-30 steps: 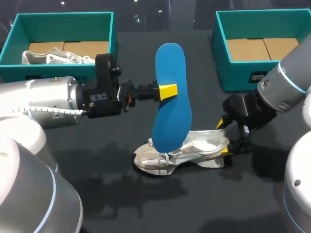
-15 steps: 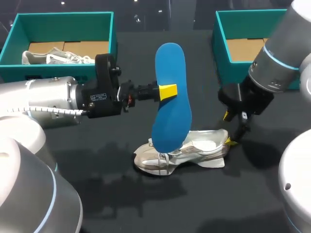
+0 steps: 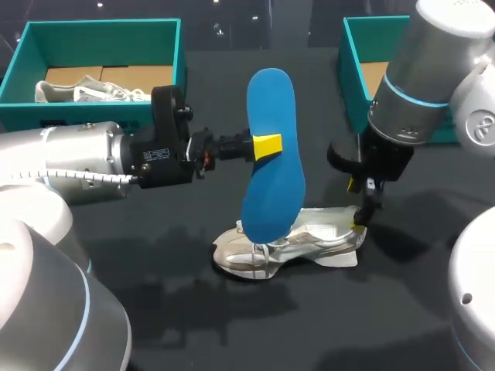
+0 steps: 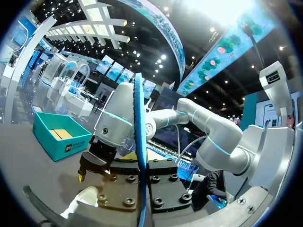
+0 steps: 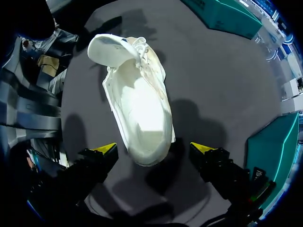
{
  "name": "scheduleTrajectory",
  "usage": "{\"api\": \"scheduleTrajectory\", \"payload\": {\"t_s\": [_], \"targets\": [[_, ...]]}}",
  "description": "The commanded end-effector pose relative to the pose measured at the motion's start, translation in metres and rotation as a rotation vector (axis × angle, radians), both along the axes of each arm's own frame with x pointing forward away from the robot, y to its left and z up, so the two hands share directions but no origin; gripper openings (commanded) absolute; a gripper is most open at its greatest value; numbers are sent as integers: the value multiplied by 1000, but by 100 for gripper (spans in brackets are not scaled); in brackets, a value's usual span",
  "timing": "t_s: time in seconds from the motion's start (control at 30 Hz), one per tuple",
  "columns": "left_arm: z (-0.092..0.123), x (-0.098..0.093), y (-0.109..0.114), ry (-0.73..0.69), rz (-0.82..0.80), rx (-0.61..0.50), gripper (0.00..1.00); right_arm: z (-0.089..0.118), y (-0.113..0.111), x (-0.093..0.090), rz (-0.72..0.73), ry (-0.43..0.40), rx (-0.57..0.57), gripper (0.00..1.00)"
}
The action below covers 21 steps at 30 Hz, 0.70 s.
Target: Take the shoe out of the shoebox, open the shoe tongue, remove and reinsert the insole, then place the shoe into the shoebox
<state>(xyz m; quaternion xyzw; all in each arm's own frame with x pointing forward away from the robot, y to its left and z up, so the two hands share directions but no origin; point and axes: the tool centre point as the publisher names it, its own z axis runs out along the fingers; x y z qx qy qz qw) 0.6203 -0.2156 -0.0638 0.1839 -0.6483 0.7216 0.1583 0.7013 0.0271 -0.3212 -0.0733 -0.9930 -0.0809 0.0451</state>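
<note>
The right arm has turned a little, keeping its right tool [image 3: 360, 205] open at the heel of the shoe [image 3: 290, 243]. The left arm hasn't budged.

Head view: the left tool [image 3: 267, 145] is clamped on the blue insole [image 3: 272, 154], held upright over the shoe. The shoe sits upright on the surface [image 3: 178, 309], at 6 o'clock from the insole. The left box [image 3: 100, 31] sits at 10 o'clock with a second shoe [image 3: 89, 91] inside, the right box [image 3: 356, 85] at 2 o'clock.

Left wrist view: the insole [image 4: 139, 142] shows edge-on, pinched between the fingers.

Right wrist view: the right tool [image 5: 155, 148] is spread wide with its fingers either side of the heel, gripping nothing. The tongue looks folded forward.

So, as I judge it: shoe out, tongue open, insole removed. Still to come are reinserting the insole and boxing the shoe.
</note>
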Motion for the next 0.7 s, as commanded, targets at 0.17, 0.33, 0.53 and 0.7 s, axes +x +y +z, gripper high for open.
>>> {"api": "scheduleTrajectory", "payload": {"t_s": [0.17, 0.33, 0.53, 0.7], "targets": [[-1, 0, -4, 0, 2, -2, 0, 4, 23, 2, 17, -10, -66, 100], [-1, 0, -4, 0, 2, -2, 0, 0, 35, 6, 47, -22, -69, 100], [-1, 0, -4, 0, 2, -2, 0, -13, 44, 12, 62, -26, -75, 100], [-1, 0, -4, 0, 2, -2, 0, -25, 51, 18, 62, -24, -83, 100]]}}
